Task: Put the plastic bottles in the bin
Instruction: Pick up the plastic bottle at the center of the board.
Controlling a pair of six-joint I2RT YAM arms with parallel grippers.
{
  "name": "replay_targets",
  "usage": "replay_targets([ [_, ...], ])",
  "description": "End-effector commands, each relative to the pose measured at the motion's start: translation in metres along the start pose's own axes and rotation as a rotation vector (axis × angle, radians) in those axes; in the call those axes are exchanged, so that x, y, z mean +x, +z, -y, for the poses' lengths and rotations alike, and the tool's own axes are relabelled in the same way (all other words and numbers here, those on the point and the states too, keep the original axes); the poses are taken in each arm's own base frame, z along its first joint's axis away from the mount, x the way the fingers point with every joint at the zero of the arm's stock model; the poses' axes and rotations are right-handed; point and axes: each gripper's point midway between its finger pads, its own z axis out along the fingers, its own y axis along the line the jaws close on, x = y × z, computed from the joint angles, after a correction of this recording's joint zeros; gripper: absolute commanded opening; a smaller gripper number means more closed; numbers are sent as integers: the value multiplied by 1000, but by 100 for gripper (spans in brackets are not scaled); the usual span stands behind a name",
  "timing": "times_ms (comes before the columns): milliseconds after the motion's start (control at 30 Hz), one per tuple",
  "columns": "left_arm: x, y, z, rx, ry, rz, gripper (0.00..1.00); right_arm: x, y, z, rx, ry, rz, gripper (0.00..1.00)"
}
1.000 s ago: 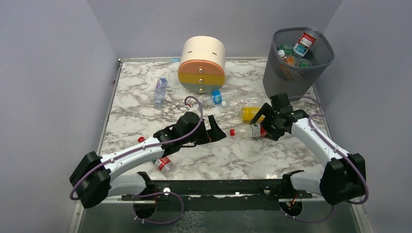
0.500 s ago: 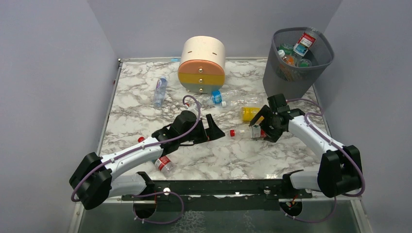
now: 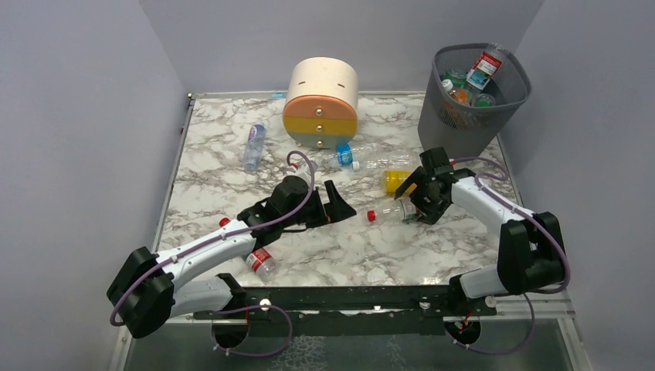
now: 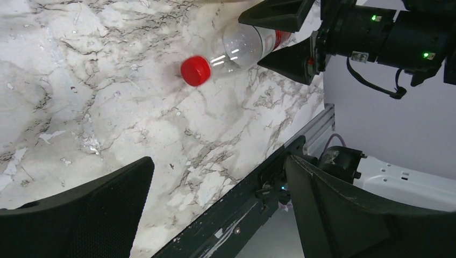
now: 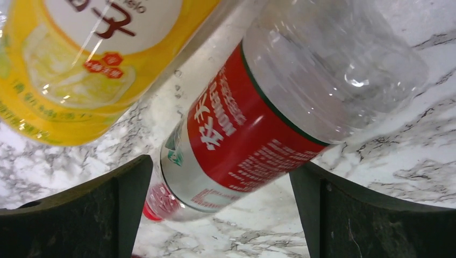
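A clear plastic bottle [image 3: 388,210] with a red label and red cap lies on its side on the marble table. My right gripper [image 3: 415,204] is open and straddles its labelled end [image 5: 253,129], its jaws wide on either side and not pressing on it. A yellow bottle [image 3: 398,180] lies just behind it, also seen in the right wrist view [image 5: 80,59]. My left gripper [image 3: 341,203] is open and empty, a little left of the bottle's red cap [image 4: 196,70]. The dark mesh bin [image 3: 437,116] stands at the back right with several bottles inside.
A round cream, orange and yellow drawer unit [image 3: 320,104] stands at the back centre. Clear bottles [image 3: 351,157] lie in front of it, and a blue-labelled one [image 3: 253,144] to its left. A red-labelled bottle [image 3: 261,261] lies beside the left arm. The table's front rail [image 4: 253,199] is near.
My right gripper has shifted slightly left and back along the red-labelled bottle. The left gripper has drifted a little back. Both stay open.
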Motion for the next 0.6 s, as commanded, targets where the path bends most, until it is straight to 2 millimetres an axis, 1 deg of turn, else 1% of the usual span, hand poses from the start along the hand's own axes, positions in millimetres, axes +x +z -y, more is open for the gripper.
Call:
replay_targets([
  [0,-5,-5,5,33,9,21,99,-5,13,11,74,-4,34,100],
  [167,-5,-4,4,32,7,15,99,-2,23,17,92,-13,25,100],
  [233,-6,-4,4,31,7,17,99,-1,22,19,88,-18,29,99],
  [300,-7,-4,5,31,8,18,99,-3,19,20,77,-30,46,97],
  [400,-8,-4,6,33,5,21,99,-3,12,22,56,-41,65,91],
  [500,-8,-4,6,35,0,20,99,-5,4,19,21,-55,85,79],
  [567,-8,-5,6,35,-1,19,99,-8,-5,14,-9,-66,101,72],
])
